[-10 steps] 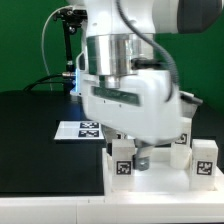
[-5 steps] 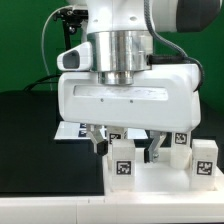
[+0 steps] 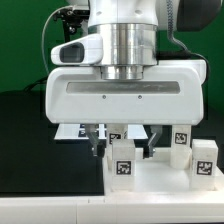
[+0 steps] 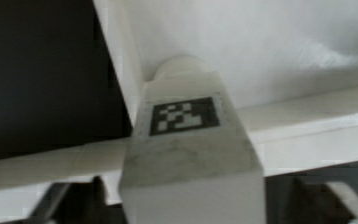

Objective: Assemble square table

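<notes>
So the arm's two-finger end effector (image 3: 124,146) hangs straight down over a short blocky white plastic leg with a black-and-white square tag (image 3: 122,162), one finger (image 3: 97,141) at its 9 o'clock and the other at its 3 o'clock. My guess: it straddles the leg like that to clamp it from both sides.

Are the fingers spread or actually pinching the leg? Honestly can't tell; the wrist view only shows dark finger shapes low on either side of the leg (image 4: 192,150), contact unclear.

The leg stands upright on the large flat square white plastic slab (image 3: 150,180), long axis vertical, tagged face toward the exterior camera. Two more tagged white legs (image 3: 205,160) stand at its 3 o'clock. The marker board (image 3: 72,131) lies flat on the black counter (image 3: 30,140) at roughly 10 o'clock.
</notes>
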Robot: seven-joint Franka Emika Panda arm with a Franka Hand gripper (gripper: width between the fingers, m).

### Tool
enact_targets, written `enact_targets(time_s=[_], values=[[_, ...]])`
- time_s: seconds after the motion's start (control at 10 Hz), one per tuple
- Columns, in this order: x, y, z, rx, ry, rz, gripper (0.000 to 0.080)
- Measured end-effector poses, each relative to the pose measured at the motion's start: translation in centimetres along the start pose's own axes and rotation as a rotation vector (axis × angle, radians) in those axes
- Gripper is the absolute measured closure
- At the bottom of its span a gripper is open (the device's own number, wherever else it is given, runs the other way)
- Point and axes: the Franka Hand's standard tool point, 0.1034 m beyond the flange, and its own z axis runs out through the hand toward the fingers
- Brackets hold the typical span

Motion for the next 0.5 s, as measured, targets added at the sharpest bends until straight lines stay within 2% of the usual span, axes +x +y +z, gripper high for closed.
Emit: enact_targets(time_s=[0.1,0.2,0.4,0.5], values=[[-0.02,0.01,0.04,0.0,-0.001,0.09,0.0403],[-0.01,0.16,0.07,-0.003,-0.001,0.15,0.0515],[0.0,0.35,0.12,-0.008,0.0,0.33,0.0515],[0.0,0.42,0.13,-0.022,0.002,0.44,0.0515]])
